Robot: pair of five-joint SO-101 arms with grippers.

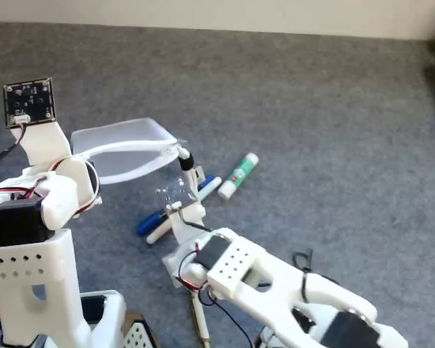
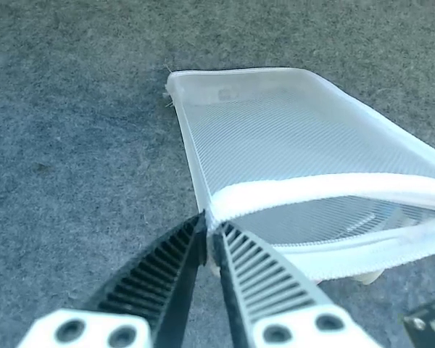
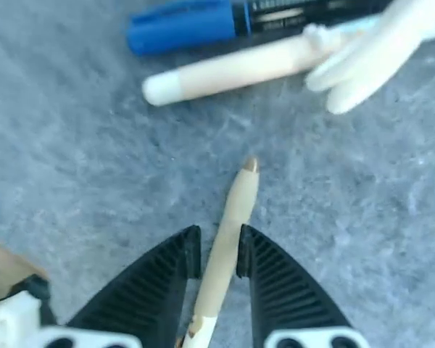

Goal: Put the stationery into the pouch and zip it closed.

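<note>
Grey carpet (image 1: 333,109) w/ pale wall strip (image 1: 275,14) behind

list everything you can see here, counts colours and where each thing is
pouch: 1, translucent white mesh, open, rim pinched by the left tool
glue stick: 1, white and green, on the carpet, right of the markers in the high view
blue marker: 1, blue cap, dark barrel, lying on the carpet
cream marker: 1, off-white, alongside the blue marker
pencil: 1, beige, tip towards the markers
white plastic part: 1, over the two markers; cannot tell what it is
carpet: 1, grey, under everything
left tool: 1, black, shut on the pouch rim
right tool: 1, black, part open around the pencil
</note>
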